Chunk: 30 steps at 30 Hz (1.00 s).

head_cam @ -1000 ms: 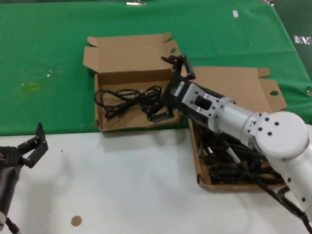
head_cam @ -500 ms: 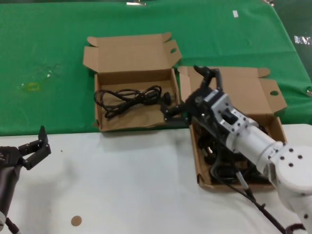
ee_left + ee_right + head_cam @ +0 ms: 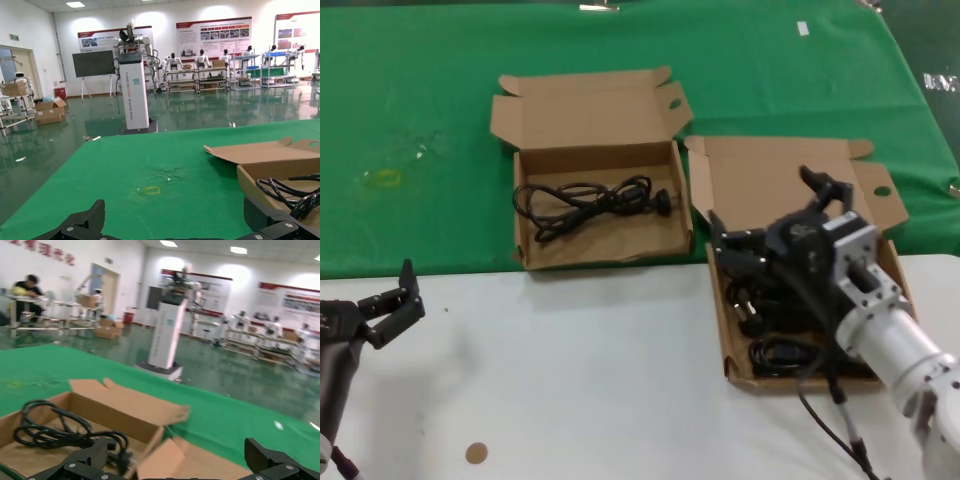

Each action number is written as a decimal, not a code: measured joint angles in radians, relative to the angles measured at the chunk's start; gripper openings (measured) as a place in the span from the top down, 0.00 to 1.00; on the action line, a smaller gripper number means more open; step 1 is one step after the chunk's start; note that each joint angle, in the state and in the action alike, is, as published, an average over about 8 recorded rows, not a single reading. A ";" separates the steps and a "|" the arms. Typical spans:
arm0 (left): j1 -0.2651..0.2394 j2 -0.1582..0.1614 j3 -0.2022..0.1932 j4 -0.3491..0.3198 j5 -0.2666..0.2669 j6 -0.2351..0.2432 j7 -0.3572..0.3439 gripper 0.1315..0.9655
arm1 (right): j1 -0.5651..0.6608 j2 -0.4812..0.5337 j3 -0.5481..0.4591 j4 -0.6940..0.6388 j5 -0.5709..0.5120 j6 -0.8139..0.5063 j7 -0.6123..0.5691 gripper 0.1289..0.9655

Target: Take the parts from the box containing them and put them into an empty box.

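Note:
The long-trayed box containing the parts point(image 3: 717, 300) lies at the right, with tangled black cables point(image 3: 775, 325) in its tray. My right gripper point(image 3: 770, 212) hovers open over that tray's far end and holds nothing. The squarish box point(image 3: 585, 105) to the left holds one black cable point(image 3: 590, 197). In the right wrist view that box point(image 3: 125, 417) and its cable point(image 3: 55, 432) lie beyond my open right gripper point(image 3: 175, 467). My left gripper point(image 3: 388, 303) waits open over the white table at the near left; its wrist view shows the squarish box point(image 3: 257, 182) ahead of the open left gripper point(image 3: 175, 230).
Green cloth point(image 3: 420, 120) covers the far half of the table; the long box straddles its border with the white surface point(image 3: 590, 380). A small brown disc point(image 3: 477, 453) lies near the front edge. A yellowish mark point(image 3: 385, 178) shows on the cloth at the far left.
My right gripper has pulled back from over the squarish box to above the long box, leaving the black cable lying in the squarish box. The left arm has barely moved.

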 joint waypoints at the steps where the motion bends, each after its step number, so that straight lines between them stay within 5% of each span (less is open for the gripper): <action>1: 0.000 0.000 0.000 0.000 0.000 0.000 0.000 0.00 | -0.014 0.000 0.008 0.009 0.008 0.010 0.004 0.00; 12: 0.000 0.000 0.000 0.000 0.000 0.000 0.000 0.00 | -0.143 0.004 0.078 0.091 0.079 0.101 0.043 0.00; 30: 0.000 0.000 0.000 0.000 0.000 0.000 0.000 0.00 | -0.149 0.004 0.082 0.095 0.083 0.106 0.045 0.00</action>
